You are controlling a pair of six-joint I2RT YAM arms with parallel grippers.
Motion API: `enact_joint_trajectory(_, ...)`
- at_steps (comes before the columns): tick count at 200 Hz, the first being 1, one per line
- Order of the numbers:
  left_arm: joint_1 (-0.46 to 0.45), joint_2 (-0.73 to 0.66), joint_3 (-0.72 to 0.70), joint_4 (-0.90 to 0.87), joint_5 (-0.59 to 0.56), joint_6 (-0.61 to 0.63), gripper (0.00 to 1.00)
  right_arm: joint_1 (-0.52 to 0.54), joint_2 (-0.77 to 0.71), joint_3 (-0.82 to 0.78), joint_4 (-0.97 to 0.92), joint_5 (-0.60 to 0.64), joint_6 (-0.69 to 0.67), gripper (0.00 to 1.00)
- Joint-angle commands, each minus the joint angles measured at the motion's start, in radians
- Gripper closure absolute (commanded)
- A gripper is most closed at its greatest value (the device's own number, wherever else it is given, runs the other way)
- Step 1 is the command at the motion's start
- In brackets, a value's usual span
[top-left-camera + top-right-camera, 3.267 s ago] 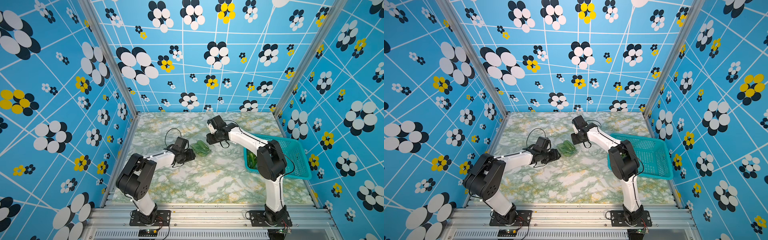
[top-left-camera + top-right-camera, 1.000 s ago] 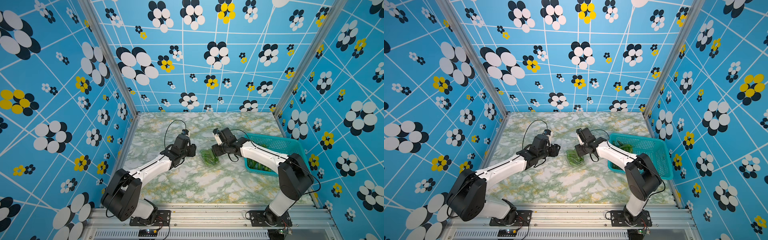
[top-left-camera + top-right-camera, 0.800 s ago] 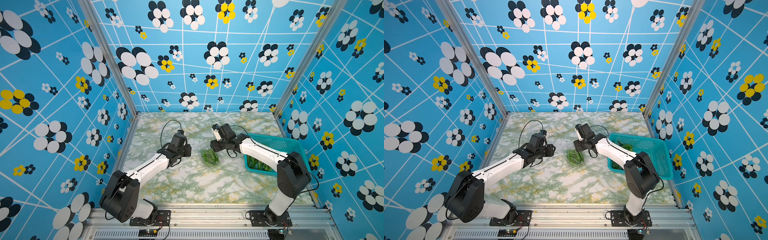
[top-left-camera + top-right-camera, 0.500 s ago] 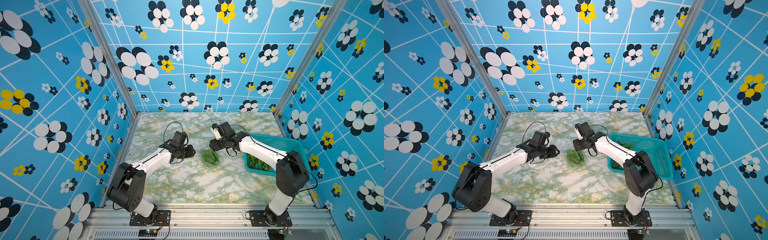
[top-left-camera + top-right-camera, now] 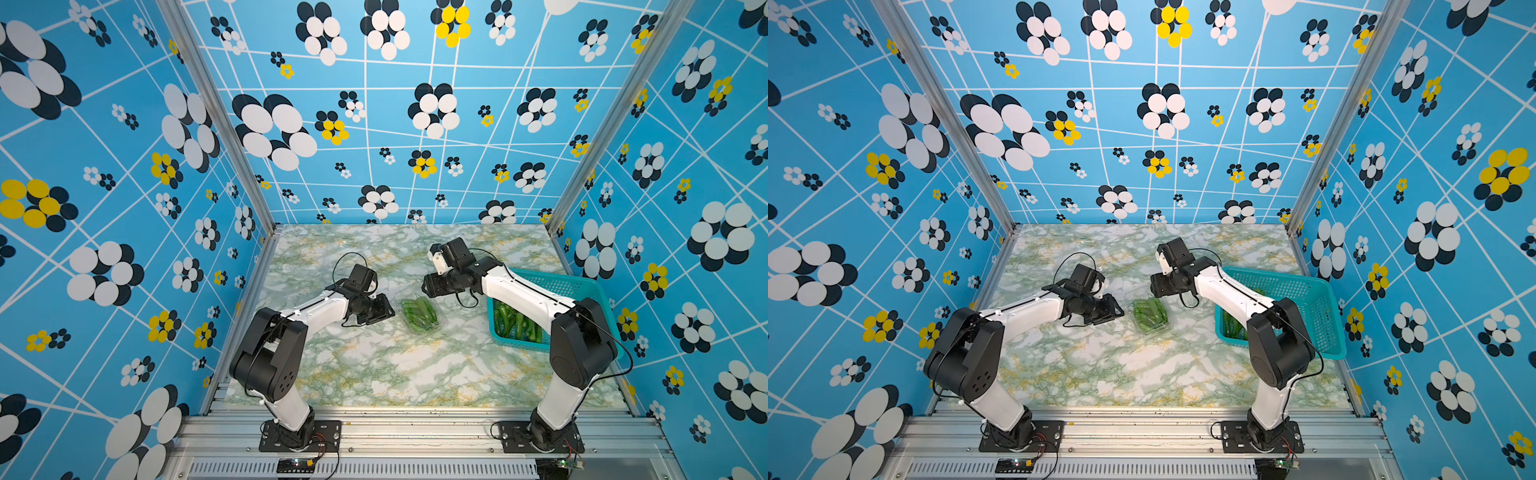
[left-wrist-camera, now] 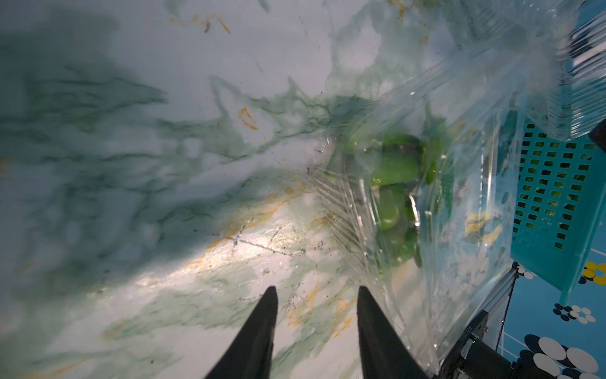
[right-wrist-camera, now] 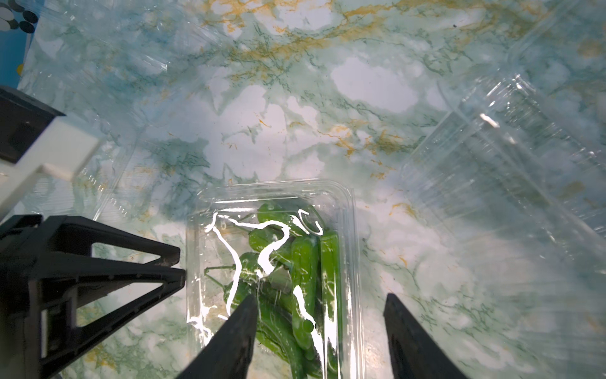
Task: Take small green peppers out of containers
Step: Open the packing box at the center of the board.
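Observation:
A clear container [image 5: 432,326] [image 5: 1160,328] full of small green peppers [image 5: 419,312] [image 5: 1148,311] lies mid-table with its lid shut. My left gripper [image 5: 390,312] [image 5: 1120,310] sits low at its left side, open, with only marble between the fingers [image 6: 314,295]; one finger lies against the container's wall [image 6: 357,229]. My right gripper [image 5: 426,289] [image 5: 1153,290] hovers open over the container's far end [image 7: 320,298], one fingertip above the peppers [image 7: 305,262], the other past the container's wall [image 7: 355,229].
A teal basket [image 5: 582,286] [image 5: 1308,291] at the right holds loose peppers [image 5: 515,324] [image 5: 1233,326]. Empty clear containers [image 7: 508,164] lie on the marble beyond the full one. Blue patterned walls close in three sides.
My left gripper has risen slightly and moved right to the container's side, its jaws narrowing somewhat. My right gripper shifted slightly to the right. The container stayed put.

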Motion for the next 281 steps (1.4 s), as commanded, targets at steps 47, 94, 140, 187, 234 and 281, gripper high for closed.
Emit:
enact_joint_trajectory(47, 0.007, 0.037, 0.010, 0.057, 0.059, -0.019, 0.58, -0.014, 0.038, -0.010, -0.015, -0.096, 0.043, 0.38)
enact_joint_trajectory(94, 0.007, 0.034, 0.007, 0.069, 0.066, -0.024, 0.58, -0.016, 0.067, -0.009, -0.014, -0.134, 0.055, 0.39)
enact_joint_trajectory(140, 0.008, 0.039, 0.007, 0.082, 0.075, -0.026, 0.58, -0.015, 0.107, -0.007, 0.008, -0.187, 0.075, 0.40)
enact_joint_trajectory(187, 0.007, 0.053, 0.000, 0.132, 0.102, -0.049, 0.58, -0.002, 0.127, -0.002, 0.020, -0.220, 0.081, 0.43)
enact_joint_trajectory(234, 0.002, 0.072, 0.002, 0.153, 0.091, -0.049, 0.58, 0.020, 0.147, 0.018, 0.016, -0.239, 0.081, 0.48)
enact_joint_trajectory(281, 0.000, 0.075, 0.028, 0.086, 0.041, -0.017, 0.73, 0.026, 0.106, 0.020, -0.010, -0.152, 0.023, 0.39)
